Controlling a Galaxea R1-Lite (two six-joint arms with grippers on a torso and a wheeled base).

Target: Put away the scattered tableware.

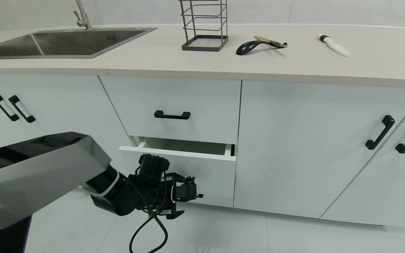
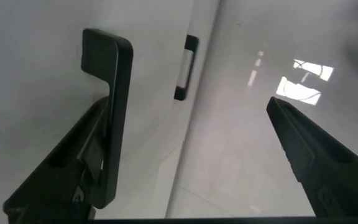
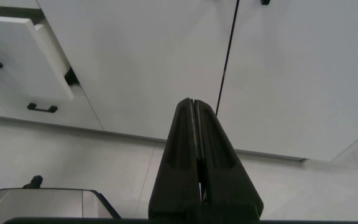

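Countertop (image 1: 329,66): pale, smooth, matt, stone-like. Sink (image 1: 65,42): brushed metal with a satin finish. Tap (image 1: 82,15): brighter, polished metal. Wire rack (image 1: 205,24): dark metal rod, matt coating. Ladle (image 1: 251,45): glossy black bowl, handle end looks dark with green. Knife (image 1: 333,45): smooth off-white body, plastic or ceramic, cannot tell which. Cabinet fronts (image 1: 311,140): white, smooth, low sheen. Drawer handle (image 2: 110,118): black, matt. Floor (image 2: 260,143): glossy tile, mirroring the lights. Left gripper (image 1: 191,192) and right gripper (image 3: 197,106): black moulded plastic, dull finish.
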